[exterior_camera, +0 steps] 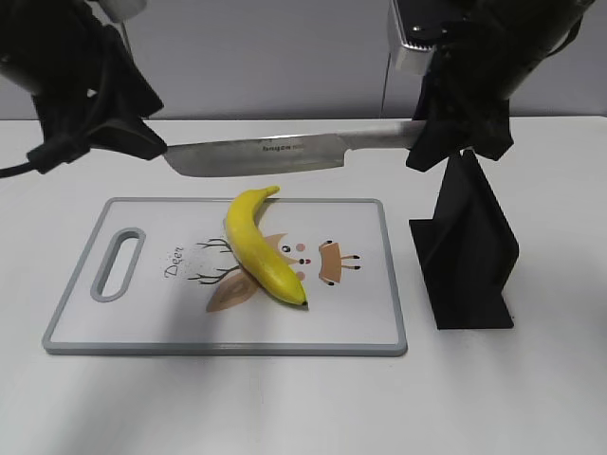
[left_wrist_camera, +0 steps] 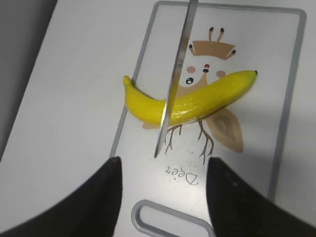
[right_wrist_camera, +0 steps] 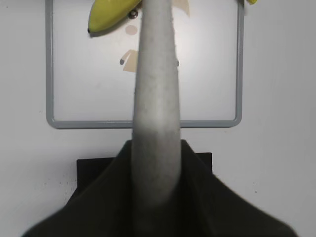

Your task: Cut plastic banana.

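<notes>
- White table (exterior_camera: 531, 398) carrying a grey-rimmed board (exterior_camera: 379, 349), with a black stand (exterior_camera: 469, 256) just beside it.
- Lying across the board's deer print: banana (exterior_camera: 258, 248), untouched.
- Right gripper (exterior_camera: 446, 133) clamping a knife (exterior_camera: 275, 152) by the handle, holding the blade level above the banana.
- Left gripper (left_wrist_camera: 163, 197) hovering nearby, jaws apart.
- Probably light, stiff, glossy and slippery; steadying near the stem.

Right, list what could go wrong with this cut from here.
1. The plastic banana lies loose on the cutting board; the left gripper is open and above it, so the knife may roll or push it.
2. The banana's stem end overhangs the board's far edge, so it could slide off.
3. The black stand is close beside the right gripper, so a descent might clip it.
</notes>
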### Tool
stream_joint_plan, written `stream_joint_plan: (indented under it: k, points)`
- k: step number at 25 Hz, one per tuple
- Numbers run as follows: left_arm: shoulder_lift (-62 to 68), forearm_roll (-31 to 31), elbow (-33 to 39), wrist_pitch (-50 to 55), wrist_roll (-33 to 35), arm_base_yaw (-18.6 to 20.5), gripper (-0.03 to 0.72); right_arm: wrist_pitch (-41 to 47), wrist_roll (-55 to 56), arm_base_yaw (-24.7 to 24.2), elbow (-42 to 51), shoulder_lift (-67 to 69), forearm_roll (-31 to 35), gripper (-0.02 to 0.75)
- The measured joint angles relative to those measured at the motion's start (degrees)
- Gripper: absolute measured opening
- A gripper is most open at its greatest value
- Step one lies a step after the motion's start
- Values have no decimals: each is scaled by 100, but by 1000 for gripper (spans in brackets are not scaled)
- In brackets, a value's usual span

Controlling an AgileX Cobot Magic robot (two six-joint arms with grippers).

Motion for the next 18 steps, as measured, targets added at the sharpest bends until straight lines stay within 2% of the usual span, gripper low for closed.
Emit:
stream_joint_plan:
  k: [6, 11, 14, 17, 18]
  points:
    - [576, -17, -114, -90, 231, -122, 520, -101, -178, 0, -17, 139, 337, 179]
    - [715, -96, -115, -317, 255, -128, 430, -117, -214, 0, -17, 221, 428, 179]
    - [715, -163, -120, -359, 255, -132, 313, -123, -227, 0, -17, 264, 435, 179]
    - [715, -157, -120, -375, 261, -132, 105, -174, -251, 0, -17, 289, 441, 179]
    - [720, -157, -120, -383, 261, -132, 60, -174, -259, 0, -17, 294, 441, 179]
